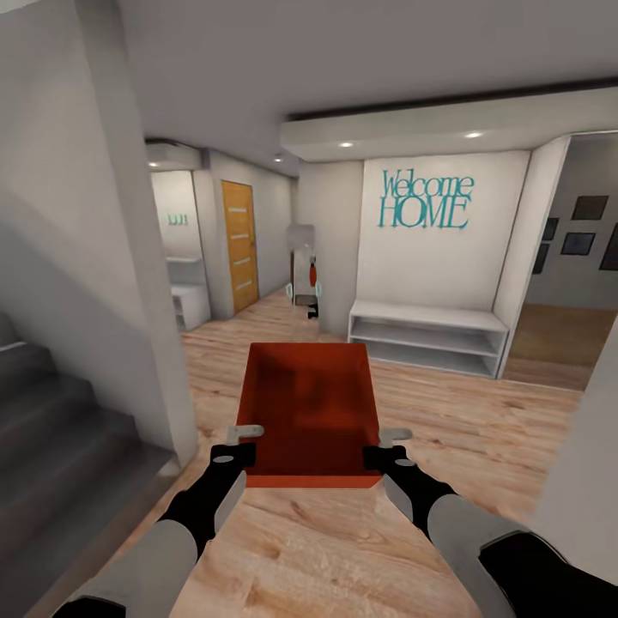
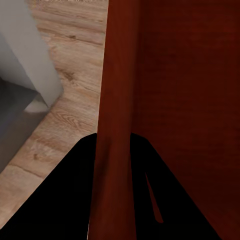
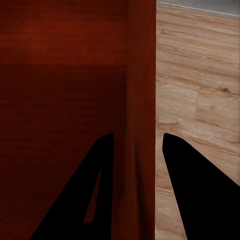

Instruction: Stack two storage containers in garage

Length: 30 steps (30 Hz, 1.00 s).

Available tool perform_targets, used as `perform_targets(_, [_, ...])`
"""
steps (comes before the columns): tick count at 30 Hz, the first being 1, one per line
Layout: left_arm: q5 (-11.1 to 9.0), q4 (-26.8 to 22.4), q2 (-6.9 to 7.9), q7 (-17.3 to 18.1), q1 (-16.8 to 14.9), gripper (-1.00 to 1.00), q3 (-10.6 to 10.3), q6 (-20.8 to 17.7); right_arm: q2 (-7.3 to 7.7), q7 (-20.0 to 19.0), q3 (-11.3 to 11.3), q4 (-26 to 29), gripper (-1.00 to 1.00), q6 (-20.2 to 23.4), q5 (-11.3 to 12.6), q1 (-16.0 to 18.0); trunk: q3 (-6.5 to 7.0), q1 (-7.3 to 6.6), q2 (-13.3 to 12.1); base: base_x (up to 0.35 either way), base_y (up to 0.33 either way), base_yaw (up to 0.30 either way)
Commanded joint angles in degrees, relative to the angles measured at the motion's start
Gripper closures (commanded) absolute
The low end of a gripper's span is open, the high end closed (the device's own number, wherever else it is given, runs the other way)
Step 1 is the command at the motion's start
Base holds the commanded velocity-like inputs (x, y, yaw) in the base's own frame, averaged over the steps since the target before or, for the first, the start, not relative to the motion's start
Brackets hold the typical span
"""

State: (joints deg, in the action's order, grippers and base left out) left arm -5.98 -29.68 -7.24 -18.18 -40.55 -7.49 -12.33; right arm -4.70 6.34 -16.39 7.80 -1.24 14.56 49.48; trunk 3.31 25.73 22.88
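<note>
While the robot rolls over the light wood plank floor [image 1: 481, 429], it carries one red-orange storage container [image 1: 309, 412] out in front of its trunk, open top up and nothing visible inside. The left gripper [image 1: 243, 442] is clamped over the container's left wall and the right gripper [image 1: 386, 446] over its right wall; both wrist views show a dark finger on each side of the red wall, so each one is pinching it.

Past the far edge of the container there's a white shelf bench [image 1: 427, 336] under a teal "Welcome HOME" sign [image 1: 427, 199], and further off to the container's left a wooden door [image 1: 239, 245]. Grey stairs [image 1: 51, 429] run up on that same left side.

Progress-wise I'd call it early: this is hallway, not bare garage, so this bin is still in transit and nothing is stacked. The second bin would still need fetching.
</note>
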Motion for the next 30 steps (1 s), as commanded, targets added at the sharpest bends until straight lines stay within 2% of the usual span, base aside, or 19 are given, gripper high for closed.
perform_targets(1, [1.14,-0.29,1.62,-5.29,-0.04,1.00,1.96,-0.15,0.66,0.42,0.84,-0.24,1.00,-0.19,0.83,0.00,-0.01,0.05,0.04,0.322,0.000,0.000])
perform_targets(30, [1.15,-0.29,1.62,-5.29,-0.02,1.00,1.96,-0.15,0.92,-0.23,0.84,-0.24,1.00,-0.23,0.90,0.00,-0.01,0.05,0.04,0.322,0.000,0.000])
